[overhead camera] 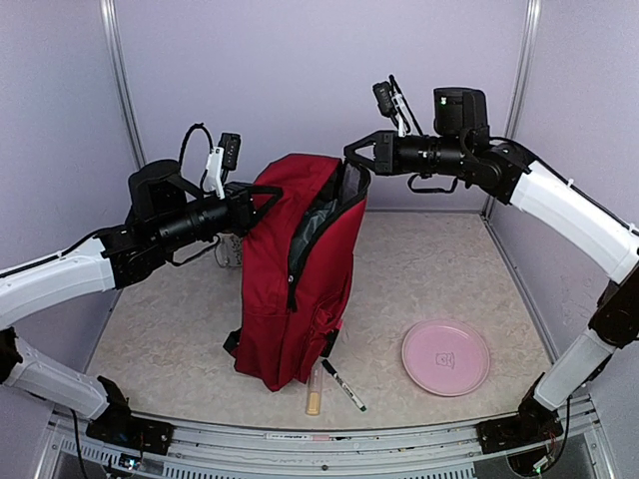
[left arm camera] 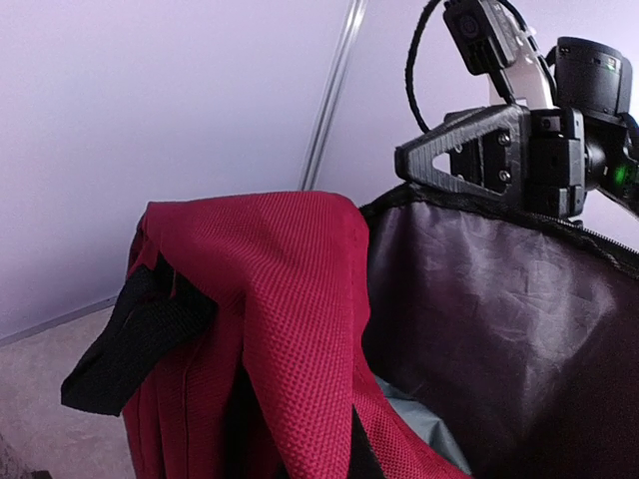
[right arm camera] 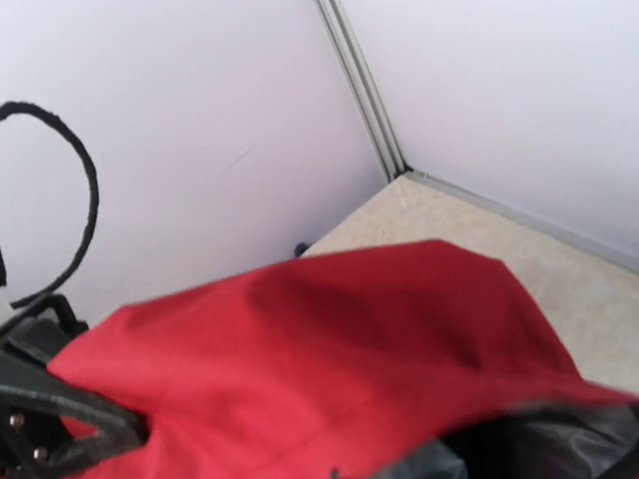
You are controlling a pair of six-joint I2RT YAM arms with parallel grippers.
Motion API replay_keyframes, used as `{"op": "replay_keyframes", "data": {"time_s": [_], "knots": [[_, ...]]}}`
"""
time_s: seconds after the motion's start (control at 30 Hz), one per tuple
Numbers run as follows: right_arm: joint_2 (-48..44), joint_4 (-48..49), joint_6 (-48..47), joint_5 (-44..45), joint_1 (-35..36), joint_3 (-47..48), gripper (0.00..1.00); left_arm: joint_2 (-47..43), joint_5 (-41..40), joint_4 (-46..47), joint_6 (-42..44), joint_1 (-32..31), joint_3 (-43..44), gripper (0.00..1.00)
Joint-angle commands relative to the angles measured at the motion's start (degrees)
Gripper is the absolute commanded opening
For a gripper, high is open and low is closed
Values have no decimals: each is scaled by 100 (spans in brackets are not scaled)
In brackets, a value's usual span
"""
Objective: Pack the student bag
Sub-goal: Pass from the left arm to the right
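Jaws of left arm (overhead camera: 60, 281) and right arm (overhead camera: 571, 212) clamped on opposite top edges of student bag (overhead camera: 300, 289).

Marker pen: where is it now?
Top view: marker pen lies on the table by the red bag's base, beside a yellowish tube, pink plate to its right.

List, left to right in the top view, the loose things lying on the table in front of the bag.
First the tube, then the marker, then the plate.
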Motion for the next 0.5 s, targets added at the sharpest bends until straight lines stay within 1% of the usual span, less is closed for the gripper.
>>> {"op": "replay_keyframes", "data": {"time_s": [0.0,0.23,0.33,0.4,0.47], "knots": [[-212,412,-218,84,38,698,0,-124,611,495,34,-79,253,0],[-346,375,-359,217,63,639,0,-219,840,567,246,-232,384,0],[-282,228,-463,317,59,387,0,-162,373,427,245,-210,379,0],[-232,72,-590,250,64,229,0,-51,161,300,-107,-98,313,0],[-141,-224,-865,22,95,296,0,42,7,334,-390,-47,188,0]]}}
